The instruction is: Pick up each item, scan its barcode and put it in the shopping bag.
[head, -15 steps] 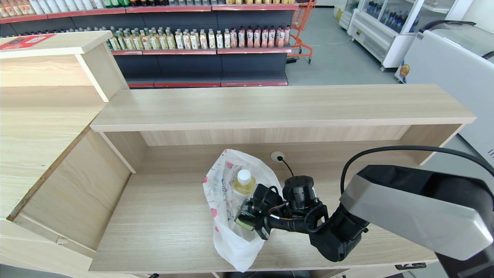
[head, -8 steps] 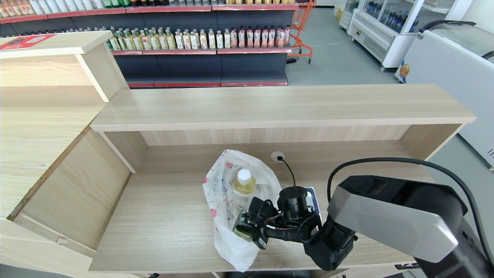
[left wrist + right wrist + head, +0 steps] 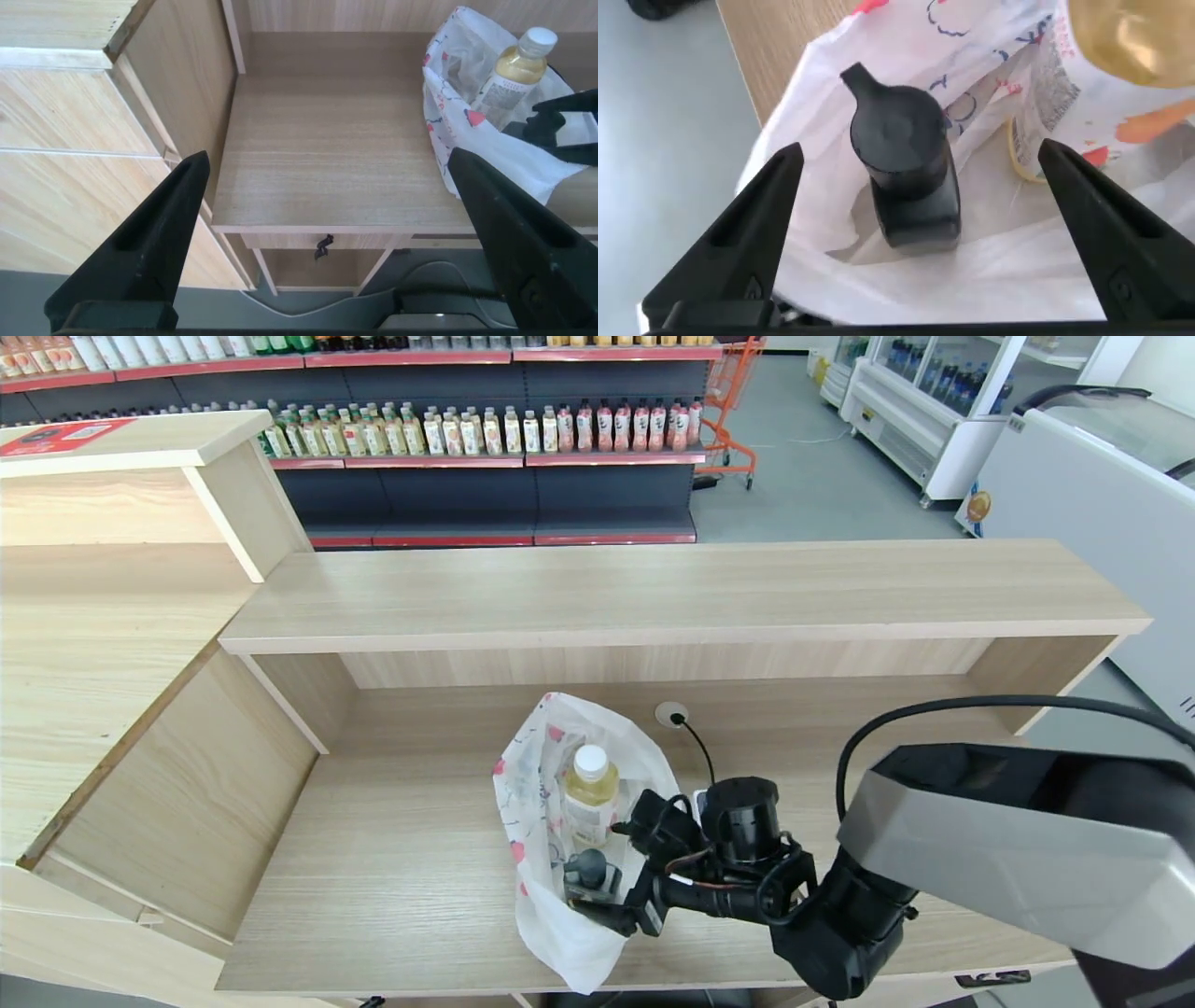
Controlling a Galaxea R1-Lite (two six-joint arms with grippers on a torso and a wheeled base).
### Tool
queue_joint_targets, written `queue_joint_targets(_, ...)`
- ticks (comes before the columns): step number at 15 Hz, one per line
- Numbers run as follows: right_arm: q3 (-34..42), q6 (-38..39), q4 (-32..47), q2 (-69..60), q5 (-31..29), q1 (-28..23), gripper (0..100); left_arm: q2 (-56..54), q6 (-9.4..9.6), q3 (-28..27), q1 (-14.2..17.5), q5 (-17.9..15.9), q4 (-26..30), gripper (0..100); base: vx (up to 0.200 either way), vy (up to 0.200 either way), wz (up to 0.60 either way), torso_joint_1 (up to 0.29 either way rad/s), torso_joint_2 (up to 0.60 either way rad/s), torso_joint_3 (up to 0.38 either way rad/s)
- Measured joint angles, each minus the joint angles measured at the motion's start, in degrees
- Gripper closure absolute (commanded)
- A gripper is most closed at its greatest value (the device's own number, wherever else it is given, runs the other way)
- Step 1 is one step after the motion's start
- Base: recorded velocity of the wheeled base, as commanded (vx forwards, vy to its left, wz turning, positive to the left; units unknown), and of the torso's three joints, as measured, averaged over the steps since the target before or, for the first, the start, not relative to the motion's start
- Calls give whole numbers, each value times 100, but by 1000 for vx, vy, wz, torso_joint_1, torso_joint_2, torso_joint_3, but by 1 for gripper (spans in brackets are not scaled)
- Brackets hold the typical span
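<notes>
Black bottle: standing in the bag, lower centre of the head view, apparently ungripped.
Right gripper: spread wide above it, empty.
Left gripper: jaws parted.
Bag rim: thin plastic, so the right gripper should lift straight up.

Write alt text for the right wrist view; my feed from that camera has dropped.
The open right gripper hangs over a black, dark-capped container sitting inside the white patterned shopping bag, fingers clear on either side. A bottle of yellow drink is in the bag beside it, and the wooden counter edge shows beyond.
</notes>
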Motion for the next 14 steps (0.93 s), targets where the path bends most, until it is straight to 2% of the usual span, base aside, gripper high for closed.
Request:
queue_joint_targets(4, 885, 1079, 85, -1284, -60, -400, 0, 0, 0, 0, 0, -2, 0, 0, 0, 0, 0, 0, 0, 0)
queue_joint_targets(9, 2094, 1484, 578, -3104, -83, -1508, 0, 0, -2, 0, 0, 0, 0, 0, 0, 0, 0, 0, 0, 0)
queue_joint_targets(11, 2252, 1523, 1084, -3930, -213, -1927, 0, 0, -2, 0, 0, -2, 0, 0, 0, 0, 0, 0, 0, 0)
queue_joint_targets(14, 2530, 1413, 2136, -5355, -769, -2483, 0, 0, 0, 0, 0, 0, -2, 0, 0, 0, 0, 0, 0, 0)
